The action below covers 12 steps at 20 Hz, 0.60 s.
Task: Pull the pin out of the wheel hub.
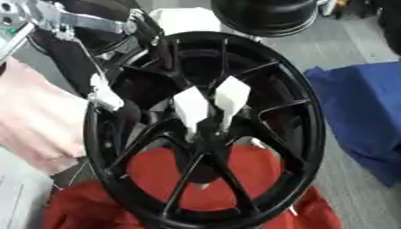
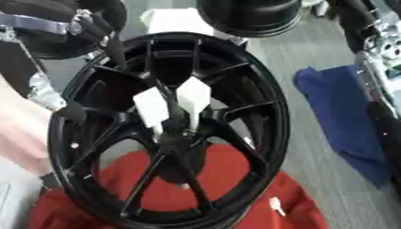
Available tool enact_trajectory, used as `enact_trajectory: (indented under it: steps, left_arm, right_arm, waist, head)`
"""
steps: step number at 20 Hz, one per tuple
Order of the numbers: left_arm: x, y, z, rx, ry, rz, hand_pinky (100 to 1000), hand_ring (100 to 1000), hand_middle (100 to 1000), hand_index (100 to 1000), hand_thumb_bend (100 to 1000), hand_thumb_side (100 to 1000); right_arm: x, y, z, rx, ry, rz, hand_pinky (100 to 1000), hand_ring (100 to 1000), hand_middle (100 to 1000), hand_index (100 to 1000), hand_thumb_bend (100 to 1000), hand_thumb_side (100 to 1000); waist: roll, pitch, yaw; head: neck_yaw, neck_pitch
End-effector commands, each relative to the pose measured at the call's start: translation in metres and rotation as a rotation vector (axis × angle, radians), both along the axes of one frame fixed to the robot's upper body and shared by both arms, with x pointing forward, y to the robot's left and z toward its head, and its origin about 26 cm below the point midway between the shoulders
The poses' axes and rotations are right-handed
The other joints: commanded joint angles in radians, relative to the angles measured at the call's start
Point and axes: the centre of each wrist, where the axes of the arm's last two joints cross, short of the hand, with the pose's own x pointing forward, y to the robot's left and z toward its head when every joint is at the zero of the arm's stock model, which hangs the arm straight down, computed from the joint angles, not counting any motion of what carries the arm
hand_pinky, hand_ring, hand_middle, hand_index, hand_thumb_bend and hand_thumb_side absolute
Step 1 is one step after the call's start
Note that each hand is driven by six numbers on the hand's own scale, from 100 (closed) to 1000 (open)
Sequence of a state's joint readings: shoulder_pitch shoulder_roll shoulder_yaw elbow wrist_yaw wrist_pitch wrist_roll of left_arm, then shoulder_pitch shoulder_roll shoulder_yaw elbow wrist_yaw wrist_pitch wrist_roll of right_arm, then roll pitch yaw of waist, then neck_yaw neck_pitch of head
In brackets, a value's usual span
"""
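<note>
left hand (image 1: 109, 33) open over wheel (image 1: 301, 134) upper left rim | pins (image 1: 190, 107) below it, in hub | right hand partly seen at right edge | risk: wheel tips off red cloth (image 1: 78, 210) if rim slips

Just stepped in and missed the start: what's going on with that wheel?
A black wheel stands tilted over a red cloth, with two white pins sticking out of its hub. The robot's left hand reaches in at the upper left rim, fingers spread open. A pink cloth lies to the left of the wheel. The right hand shows only partly at the right edge, idle. Neither pin is being held, so both are still in place.
</note>
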<state>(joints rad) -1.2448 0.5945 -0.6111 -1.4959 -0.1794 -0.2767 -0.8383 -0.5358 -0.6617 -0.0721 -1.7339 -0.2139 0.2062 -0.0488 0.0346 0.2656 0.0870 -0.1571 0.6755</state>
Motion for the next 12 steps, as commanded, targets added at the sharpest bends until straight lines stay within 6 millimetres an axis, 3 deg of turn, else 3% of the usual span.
enact_trajectory:
  steps: [1, 12]
  left_arm:
    - [-0.004, -0.005, 0.012, 0.070, -0.036, -0.080, 778, 762, 737, 818, 606, 592]
    - [-0.010, -0.026, 0.011, 0.056, 0.023, -0.156, 774, 759, 732, 798, 590, 463]
  right_arm:
    - [-0.001, -0.001, 0.011, -0.026, -0.028, -0.002, 960, 836, 696, 687, 100, 668]
    - [0.000, 0.004, 0.013, -0.028, -0.029, 0.019, 960, 836, 695, 687, 100, 676]
  waist:
    - [-0.001, -0.013, -0.007]
    - [0.011, -0.002, -0.034]
  head:
    - [0.008, -0.015]
    - [0.024, -0.023]
